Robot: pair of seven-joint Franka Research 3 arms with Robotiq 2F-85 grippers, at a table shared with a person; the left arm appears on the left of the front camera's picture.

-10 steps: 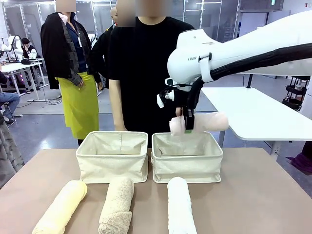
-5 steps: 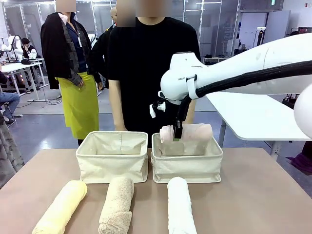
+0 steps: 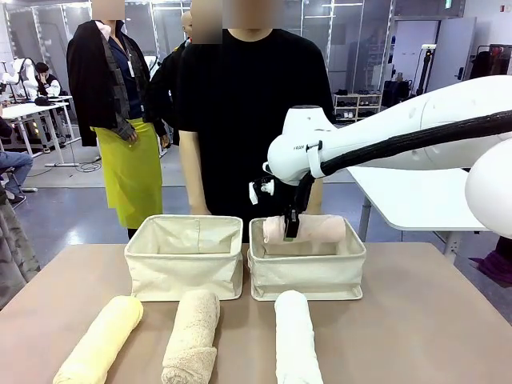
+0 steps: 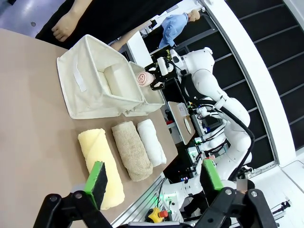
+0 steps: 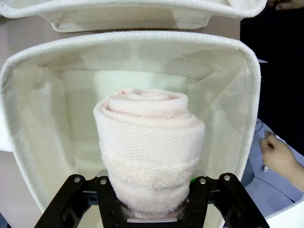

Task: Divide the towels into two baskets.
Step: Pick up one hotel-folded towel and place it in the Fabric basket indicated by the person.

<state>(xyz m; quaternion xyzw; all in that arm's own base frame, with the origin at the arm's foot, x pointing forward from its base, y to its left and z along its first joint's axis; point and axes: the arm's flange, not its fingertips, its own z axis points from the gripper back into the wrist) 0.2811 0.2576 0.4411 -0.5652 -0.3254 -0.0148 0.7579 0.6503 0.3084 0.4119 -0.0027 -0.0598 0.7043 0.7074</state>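
Pink towel (image 3: pixel 316 228) gripped near one end by the clenched right pincer (image 3: pixel 291 226), held level across the mouth of the right basket (image 3: pixel 308 276), half sunk below the folded rim. The likely failure is a release at this height: the roll nearly spans the opening, so an end may hang on the soft rim, or the withdrawing fingers may drag the fabric wall. Left pincer (image 4: pixel 152 178) hangs released and empty over the counter (image 4: pixel 33 95), where the yellow towel (image 3: pixel 100 340), beige towel (image 3: pixel 192 332) and white towel (image 3: pixel 296 340) lie before the baskets
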